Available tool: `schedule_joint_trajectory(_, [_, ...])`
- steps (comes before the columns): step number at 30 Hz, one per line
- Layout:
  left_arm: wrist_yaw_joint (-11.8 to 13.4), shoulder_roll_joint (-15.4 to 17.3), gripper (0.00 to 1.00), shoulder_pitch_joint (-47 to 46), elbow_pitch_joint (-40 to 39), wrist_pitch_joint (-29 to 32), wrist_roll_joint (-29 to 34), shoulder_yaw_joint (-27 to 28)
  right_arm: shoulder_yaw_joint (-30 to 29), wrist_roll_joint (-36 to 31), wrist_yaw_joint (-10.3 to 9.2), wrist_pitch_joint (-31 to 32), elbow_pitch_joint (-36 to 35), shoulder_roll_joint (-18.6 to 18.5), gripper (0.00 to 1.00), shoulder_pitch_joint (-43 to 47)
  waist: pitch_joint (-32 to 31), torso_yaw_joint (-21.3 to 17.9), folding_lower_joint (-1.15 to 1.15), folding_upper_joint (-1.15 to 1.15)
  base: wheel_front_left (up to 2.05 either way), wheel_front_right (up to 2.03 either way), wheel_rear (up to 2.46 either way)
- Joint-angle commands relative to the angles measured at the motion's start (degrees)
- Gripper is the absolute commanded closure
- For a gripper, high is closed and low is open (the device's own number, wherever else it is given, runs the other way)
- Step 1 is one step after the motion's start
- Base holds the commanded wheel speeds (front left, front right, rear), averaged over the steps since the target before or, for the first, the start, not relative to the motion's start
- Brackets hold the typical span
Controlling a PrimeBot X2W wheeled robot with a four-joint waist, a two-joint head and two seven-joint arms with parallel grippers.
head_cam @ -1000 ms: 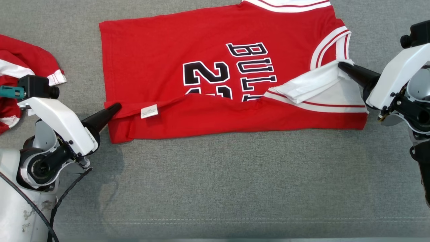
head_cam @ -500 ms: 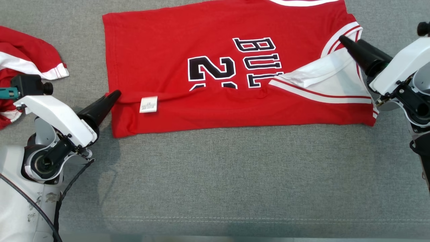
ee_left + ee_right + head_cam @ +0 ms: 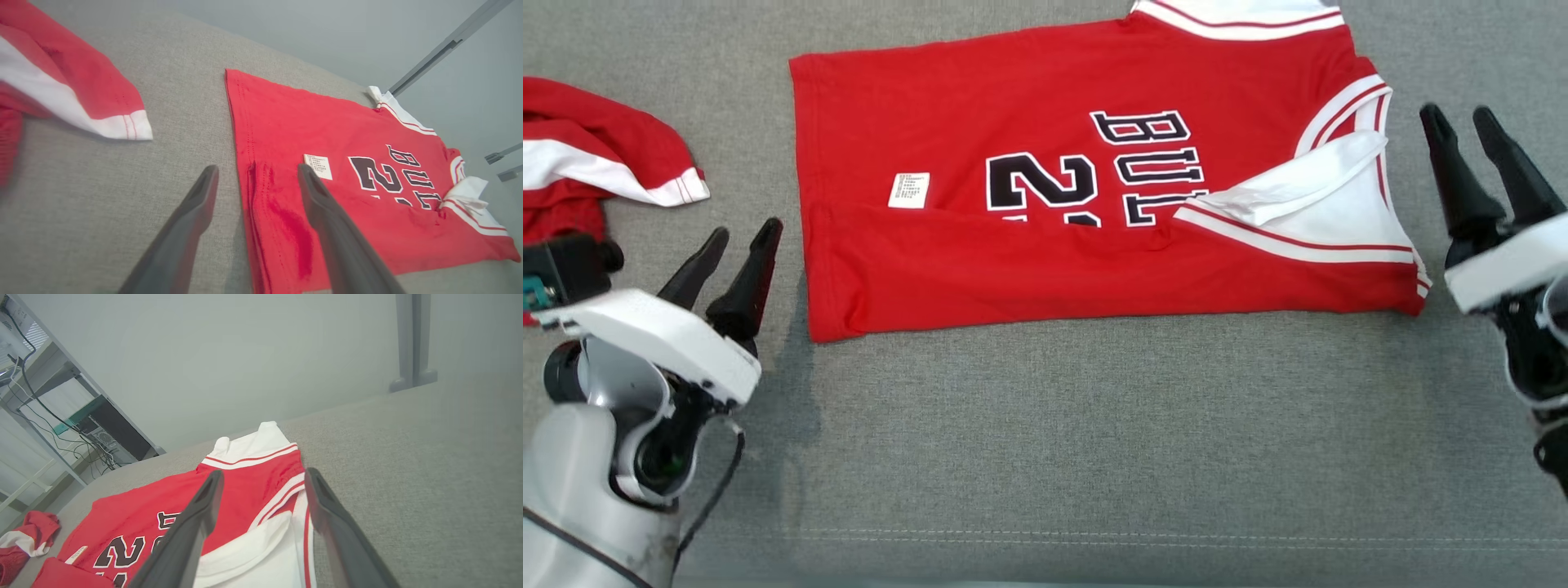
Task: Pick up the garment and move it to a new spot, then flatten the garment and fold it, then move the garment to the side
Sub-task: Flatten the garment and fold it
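Note:
The garment (image 3: 1054,269) is a red basketball jersey with white trim, black lettering and a small white label. It lies flat on the grey fabric surface (image 3: 1054,449), its near long edge folded up over the lettering. My left gripper (image 3: 745,230) stands open just off the jersey's left edge, holding nothing. Beside the armhole end, my right gripper (image 3: 1455,114) is open too, apart from the cloth. In the left wrist view my left gripper (image 3: 258,169) straddles the hem of the garment (image 3: 327,134). The right wrist view has my right gripper (image 3: 264,473) above the white-trimmed end of the garment (image 3: 135,514).
A second red and white garment (image 3: 596,163) lies crumpled at the far left, close to my left arm. A stitched seam (image 3: 1094,535) runs along the surface's near edge. A shelf with cables (image 3: 102,428) and a grey post (image 3: 412,339) stand beyond the surface.
Both grippers have opened, let go of the jersey's folded edge and drawn back off the cloth. The fold now lies on the jersey, with the label further up.

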Motion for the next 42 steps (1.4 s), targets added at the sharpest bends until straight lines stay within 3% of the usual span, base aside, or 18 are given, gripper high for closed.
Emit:
schedule_joint_trajectory(1, [1.61, 2.63, 0.0, 1.07, -2.82, -2.55, 3.14, 1.7, 0.53, -3.22, 0.25, -3.81, -1.65, -1.05, 0.0, 2.99, -0.95, -0.28, 0.0, 0.0, 0.0, 0.0, 0.0])
schedule_joint_trajectory(8, [6.54, 0.43, 0.0, 8.66, -6.56, -9.49, 10.35, -0.69, -3.06, -15.82, 0.25, -10.59, -0.78, 2.63, 0.0, 10.83, -3.52, -1.36, 0.0, 0.0, 0.0, 0.0, 0.0])
schedule_joint_trajectory(18, [9.63, -1.03, 0.0, 13.96, -4.92, -13.68, 14.92, -3.24, -8.82, -27.39, 0.25, -11.13, -0.37, 9.89, 0.0, 19.37, -7.5, -2.67, 0.0, 0.0, 0.0, 0.0, 0.0])
schedule_joint_trajectory(26, [9.23, -0.84, 0.0, 13.8, -3.7, -11.69, 14.51, -4.52, -8.78, -29.52, 0.25, -10.22, 1.28, 11.97, 0.0, 18.99, -8.7, -3.62, 0.0, 0.0, 0.0, 0.0, 0.0])
schedule_joint_trajectory(42, [6.16, -0.36, 0.0, 7.29, 5.64, -8.61, 11.19, -4.66, -2.47, -27.17, 0.25, -5.33, 10.43, 10.93, 0.0, 9.59, -7.03, -4.64, 0.0, 0.0, 0.0, 0.0, 0.0])
